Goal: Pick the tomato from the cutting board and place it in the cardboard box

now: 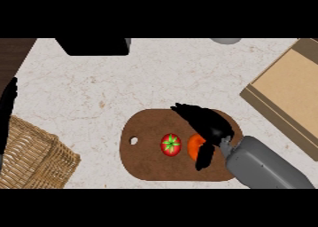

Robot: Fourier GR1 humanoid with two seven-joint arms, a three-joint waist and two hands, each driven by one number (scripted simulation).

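A red tomato with a green star-shaped stem lies near the middle of the brown cutting board. Just right of it sits an orange-red round thing, partly hidden under my right hand. That hand hovers over the board's right half. Its fingers stretch up-left and its thumb points down past the orange thing, so it is open and does not touch the tomato. The cardboard box lies open at the right edge. My left hand rests at the left edge, fingers up.
A wicker basket fills the lower left corner. A black block stands at the counter's far edge, with a grey round object further right. Bare counter lies between the board and the box.
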